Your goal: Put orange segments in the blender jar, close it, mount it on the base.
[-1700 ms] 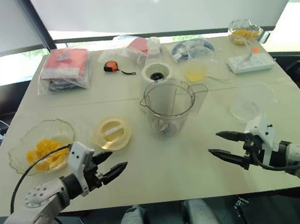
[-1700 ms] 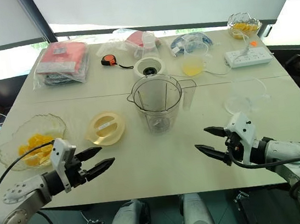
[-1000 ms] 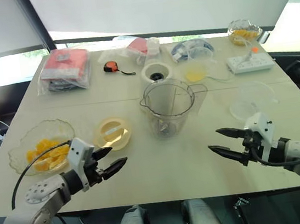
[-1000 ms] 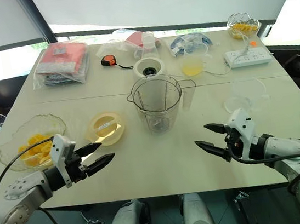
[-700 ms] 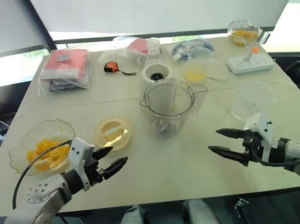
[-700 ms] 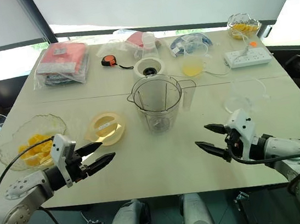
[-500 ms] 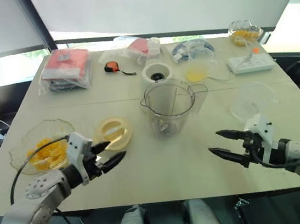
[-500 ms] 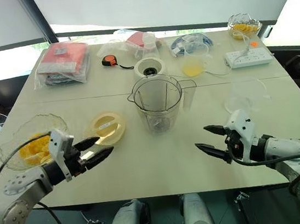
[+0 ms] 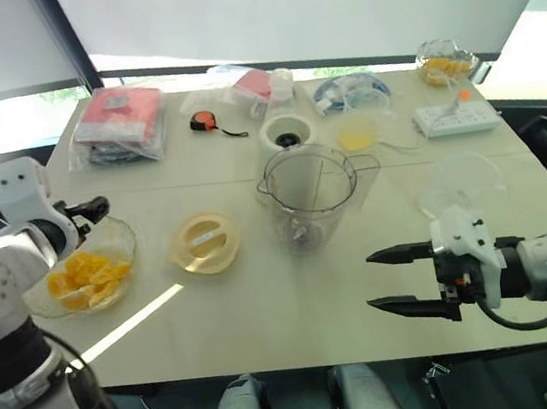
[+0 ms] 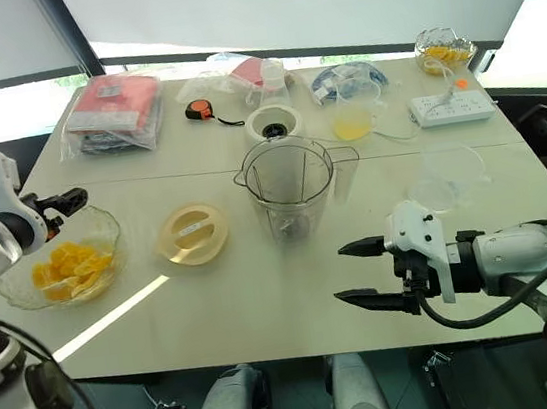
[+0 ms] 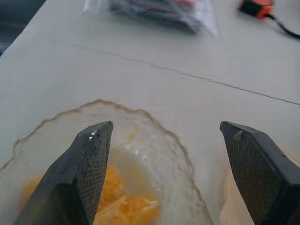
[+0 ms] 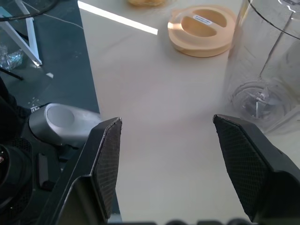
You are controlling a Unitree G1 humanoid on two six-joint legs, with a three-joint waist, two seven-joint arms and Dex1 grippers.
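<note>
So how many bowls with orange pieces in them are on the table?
2: a glass bowl at the table's left edge under the left gripper, and a smaller bowl at the far right corner.

The blender jar (image 9: pixel 310 196) stands near the middle of the surface (image 9: pixel 265 296), with the base (image 9: pixel 285 131) just behind it. Left of the jar lies a round lid (image 9: pixel 204 243), and further left, at the surface's left edge, a glass bowl (image 9: pixel 116 237) holds the orange segments (image 9: pixel 80 279). The left claw (image 9: pixel 87 208) hangs above that bowl's far rim. The right claw (image 9: pixel 396 279) hovers over the near right part of the surface, in front of the jar and to its right (well apart from it). Along the far edge, from left to right, lie a bagged packet (image 9: pixel 119 125), a tape measure (image 9: pixel 205 123), a power strip (image 9: pixel 457 117) and a second bowl of fruit (image 9: pixel 444 58). An empty bowl (image 9: pixel 460 181) sits right of the jar.
</note>
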